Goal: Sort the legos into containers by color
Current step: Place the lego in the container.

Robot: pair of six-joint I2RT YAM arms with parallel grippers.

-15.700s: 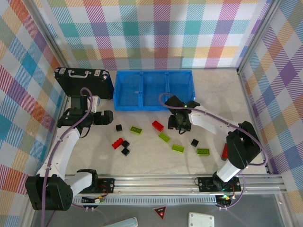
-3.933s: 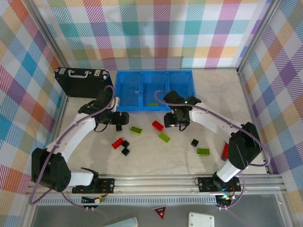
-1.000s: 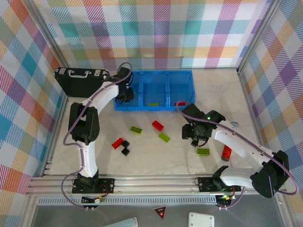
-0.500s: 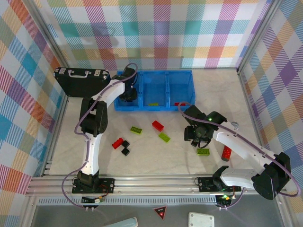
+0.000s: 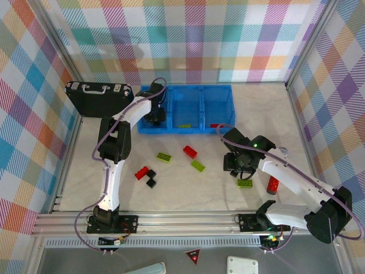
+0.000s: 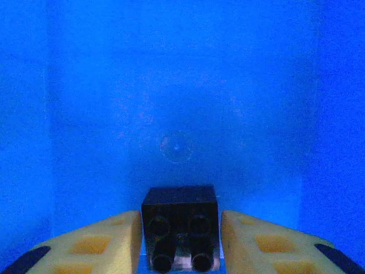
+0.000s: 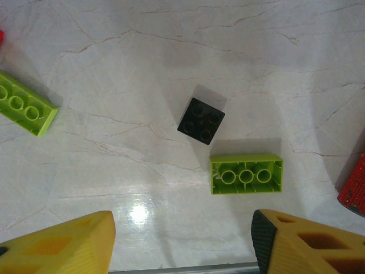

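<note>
The blue bin [image 5: 185,87] stands at the back of the table. My left gripper [image 5: 155,116] is down inside its left compartment. There a black lego [image 6: 180,225] lies on the blue floor [image 6: 177,103] between my yellow fingers [image 6: 97,242], which stand just apart from it, with a thin blue gap on the right. My right gripper [image 5: 238,165] hovers open over the table, above a black lego [image 7: 201,120] and a lime-green lego [image 7: 246,173]. One green lego [image 5: 184,125] lies in the middle compartment and a red lego [image 5: 216,125] in the right one.
Loose on the table are green legos [image 5: 164,156] [image 5: 198,165], red legos [image 5: 190,152] [image 5: 141,172] [image 5: 272,185] and three black cubes [image 5: 151,178]. A black briefcase [image 5: 98,97] lies left of the bin. Checked walls enclose the table.
My left gripper carried the black lego from the table into the left compartment and its fingers are now opening. My right gripper drifted slightly toward the green lego near the front.
</note>
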